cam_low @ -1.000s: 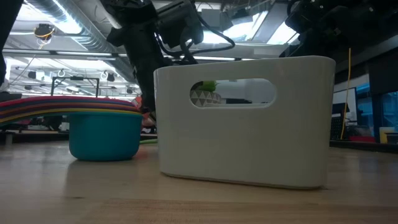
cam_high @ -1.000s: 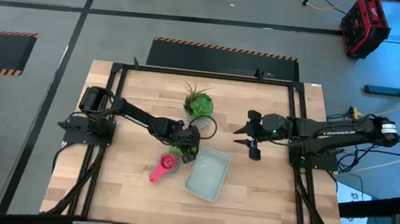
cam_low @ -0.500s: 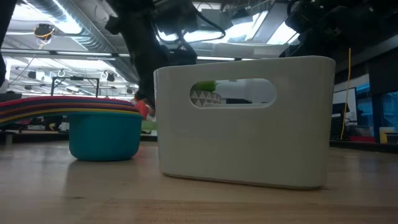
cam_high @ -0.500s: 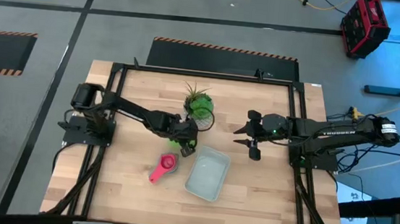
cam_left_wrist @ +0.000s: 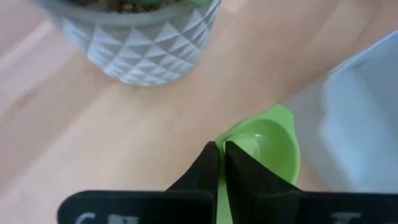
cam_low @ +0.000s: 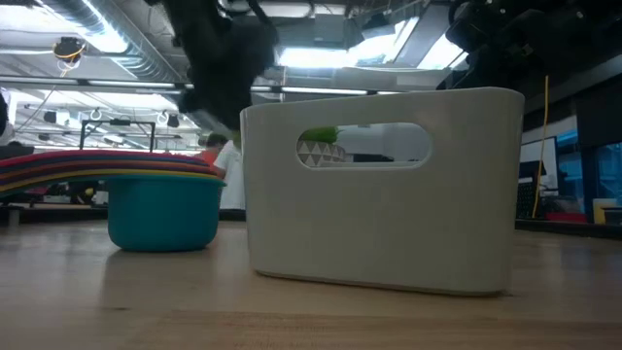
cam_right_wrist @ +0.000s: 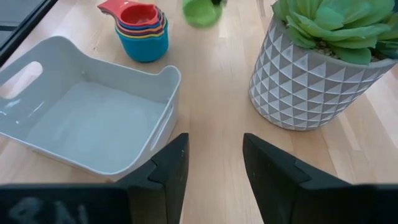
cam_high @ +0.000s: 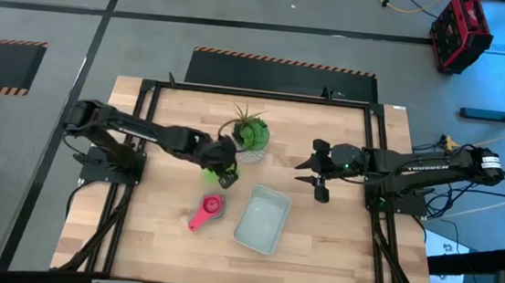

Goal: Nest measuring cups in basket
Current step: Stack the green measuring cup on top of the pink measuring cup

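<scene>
Reaching in from the left side of the wooden table (cam_high: 153, 234), the left arm stretches toward the middle, and its left claw (cam_high: 217, 161) is closed on the handle of a small green measuring cup (cam_left_wrist: 267, 146), held above the tabletop. Seen from above, this claw hangs just beside the white potted succulent (cam_high: 250, 134) and a little behind the stack of cups. In the left wrist view the two dark fingers (cam_left_wrist: 208, 168) are pinched together with the green cup's bowl sticking out past them; the pot's faceted white wall lies beyond.

Below that claw, nearer the front edge, the nested measuring cups (cam_high: 206, 209) sit on the table with a pink handle pointing toward the front left. From table height the stack shows a teal cup at the bottom, with yellow, orange-red and purple rims layered above it.

Just to the right of the stack rests the pale grey-blue basket (cam_high: 260, 219), set at a slight angle. It holds no cups. A cut-out handle opens in its near wall.

Farther right, the right arm reaches in from the table's right side. Its right claw (cam_high: 309, 172) hovers above the table with its fingers (cam_right_wrist: 168, 171) parted around nothing, between the plant and the basket's far corner.
</scene>
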Controlling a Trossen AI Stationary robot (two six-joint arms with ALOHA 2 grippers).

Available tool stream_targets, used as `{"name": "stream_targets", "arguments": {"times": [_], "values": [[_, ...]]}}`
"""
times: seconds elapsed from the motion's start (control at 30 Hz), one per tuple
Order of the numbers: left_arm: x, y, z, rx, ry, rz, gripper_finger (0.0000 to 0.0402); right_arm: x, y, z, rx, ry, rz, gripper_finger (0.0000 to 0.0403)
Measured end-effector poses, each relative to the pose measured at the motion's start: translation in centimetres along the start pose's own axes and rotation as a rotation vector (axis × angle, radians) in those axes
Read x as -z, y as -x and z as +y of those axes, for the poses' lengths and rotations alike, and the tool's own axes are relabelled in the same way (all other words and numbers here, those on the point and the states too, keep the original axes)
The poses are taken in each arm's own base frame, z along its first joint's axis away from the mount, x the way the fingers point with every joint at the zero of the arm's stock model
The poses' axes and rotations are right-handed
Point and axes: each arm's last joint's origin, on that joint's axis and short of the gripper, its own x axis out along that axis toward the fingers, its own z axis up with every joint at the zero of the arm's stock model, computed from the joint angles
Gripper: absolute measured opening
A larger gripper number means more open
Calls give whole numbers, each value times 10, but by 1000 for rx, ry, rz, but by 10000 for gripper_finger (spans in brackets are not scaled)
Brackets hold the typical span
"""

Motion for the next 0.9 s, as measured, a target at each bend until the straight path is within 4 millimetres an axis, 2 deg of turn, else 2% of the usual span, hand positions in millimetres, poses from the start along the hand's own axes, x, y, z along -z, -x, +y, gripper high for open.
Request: {"name": "stream_targets", "arguments": {"times": [0.13, 0.3, 0.5, 0.63, 0.9], "values": [[4, 24, 2, 62, 181, 47, 3, 0, 0, 0, 0, 3, -4, 156], [16, 46, -7, 149, 370, 99, 3, -1, 0, 0, 2, 37, -7, 156], [43, 60, -28, 171, 537, 159, 3, -3, 0, 0, 4, 89, -35, 156], [63, 63, -42, 147, 615, 133, 4, -4, 0, 0, 5, 128, -37, 156], [87, 73, -49, 87, 718, 24, 4, -3, 0, 0, 5, 133, -36, 156]]}}
